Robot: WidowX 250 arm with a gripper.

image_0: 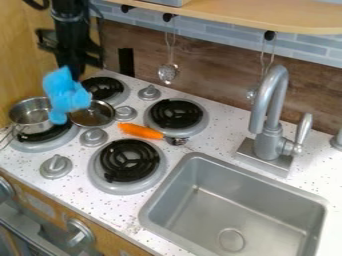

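"What does your hand have?"

"I seem closed on a soft blue thing; how tightly, I can't tell. It hangs right below me, its long axis roughly upright."

"Where's that from the silver pot?"

"At its right rim in view, overlapping it; I can't tell whether they touch. The orange-handled utensil lies farther right."

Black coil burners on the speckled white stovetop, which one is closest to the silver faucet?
The back-right burner, just beyond the orange-handled utensil; the other three all lie farther from the faucet.
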